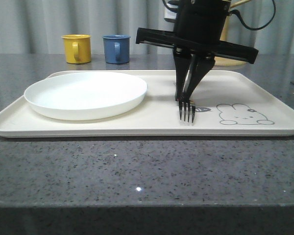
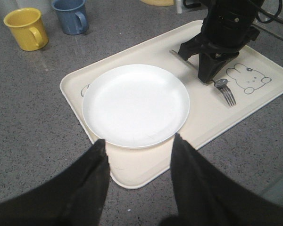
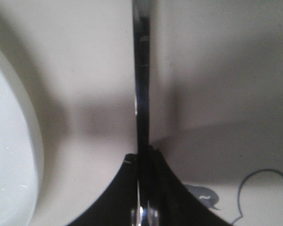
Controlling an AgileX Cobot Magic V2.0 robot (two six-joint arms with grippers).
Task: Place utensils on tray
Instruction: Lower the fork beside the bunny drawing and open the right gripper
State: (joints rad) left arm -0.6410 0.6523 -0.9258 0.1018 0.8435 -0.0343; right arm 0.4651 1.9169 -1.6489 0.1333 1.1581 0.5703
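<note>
Shiny silver four-tined metal fork (image 1: 186, 110): on cream rectangular rabbit-print tray (image 1: 152, 128), between round white plate (image 1: 85, 94) and rabbit drawing; long axis near–far, tines toward near edge. Right tool (image 1: 185, 98): clamped on fork handle. Left tool (image 2: 139, 181): spread wide, holding nothing, above grey speckled surface (image 1: 137, 171).

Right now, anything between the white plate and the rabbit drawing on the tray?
Yes: the fork, pinched in the right gripper, tines down by the tray. Front view shows it between plate and rabbit drawing.
</note>
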